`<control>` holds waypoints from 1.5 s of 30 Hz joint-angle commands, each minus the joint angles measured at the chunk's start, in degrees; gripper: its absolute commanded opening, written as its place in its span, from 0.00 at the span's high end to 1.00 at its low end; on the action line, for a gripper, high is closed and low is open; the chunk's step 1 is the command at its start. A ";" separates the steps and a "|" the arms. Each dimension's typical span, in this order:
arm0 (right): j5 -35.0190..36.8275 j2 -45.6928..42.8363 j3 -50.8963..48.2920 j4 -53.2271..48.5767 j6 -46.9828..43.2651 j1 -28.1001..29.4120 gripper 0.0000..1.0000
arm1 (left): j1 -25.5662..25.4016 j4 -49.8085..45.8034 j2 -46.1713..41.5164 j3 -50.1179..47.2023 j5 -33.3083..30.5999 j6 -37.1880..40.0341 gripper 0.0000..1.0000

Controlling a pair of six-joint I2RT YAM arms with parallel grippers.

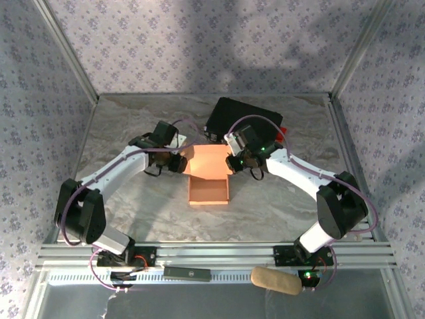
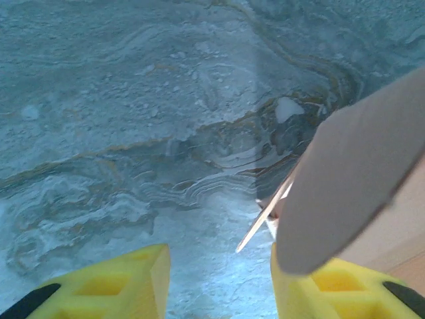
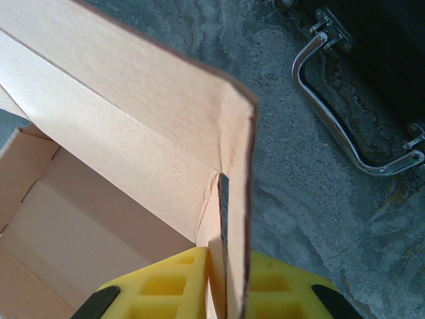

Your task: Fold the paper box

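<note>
The salmon-orange paper box point(image 1: 209, 179) sits open-topped mid-table with its back panel raised. My right gripper point(image 1: 234, 161) is at its right rear corner. In the right wrist view the yellow fingers point(image 3: 166, 286) pinch the doubled side wall of the paper box point(image 3: 133, 133), so my right gripper point(image 3: 229, 282) is shut on it. My left gripper point(image 1: 180, 161) is at the box's left rear corner. In the left wrist view my left gripper point(image 2: 219, 279) is open with bare table between its fingers. A rounded flap point(image 2: 358, 179) of the box lies over the right finger.
A black hard case point(image 1: 242, 119) lies just behind the box, and its chrome handle point(image 3: 332, 113) is near my right fingers. A beige roll point(image 1: 275, 280) and a black bar point(image 1: 187, 272) rest on the front rail. Patterned walls enclose the marble table point(image 1: 133, 199).
</note>
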 commanded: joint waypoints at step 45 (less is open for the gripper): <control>26.06 3.79 -2.43 25.87 26.12 11.40 1.00 | -6.25 21.43 0.44 0.18 -13.34 -25.67 1.00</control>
